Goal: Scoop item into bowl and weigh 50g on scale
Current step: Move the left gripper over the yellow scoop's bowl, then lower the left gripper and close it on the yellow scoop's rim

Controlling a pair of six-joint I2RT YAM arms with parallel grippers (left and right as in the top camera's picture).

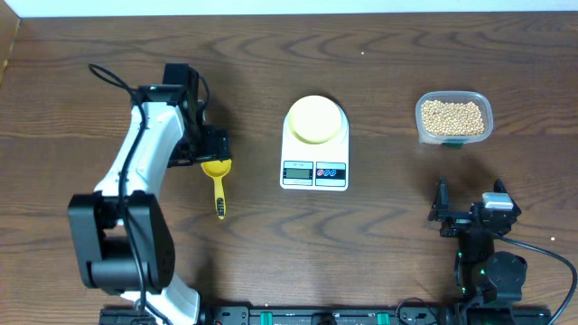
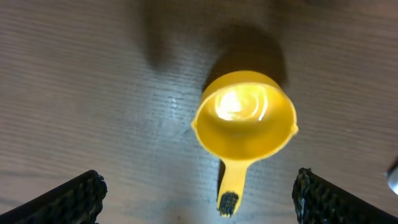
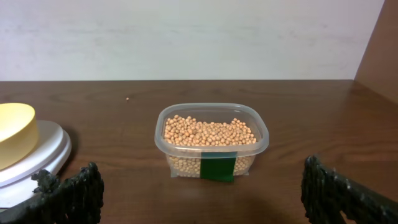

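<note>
Zero beans (image 1: 453,115) scooped yet: all in clear container (image 1: 489,116) far right; bowl (image 1: 315,118) on scale (image 1: 314,171), seemingly empty. Over yellow scoop (image 1: 217,181), left gripper (image 2: 199,202) wide apart, empty; right gripper (image 1: 470,212) likewise. Scooping, weighing all ahead.

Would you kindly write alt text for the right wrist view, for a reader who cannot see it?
A clear plastic container full of tan beans, with a green label on its near side, stands on a wooden table ahead of the open right gripper. At the left edge, a pale yellow bowl sits on the white scale.
</note>
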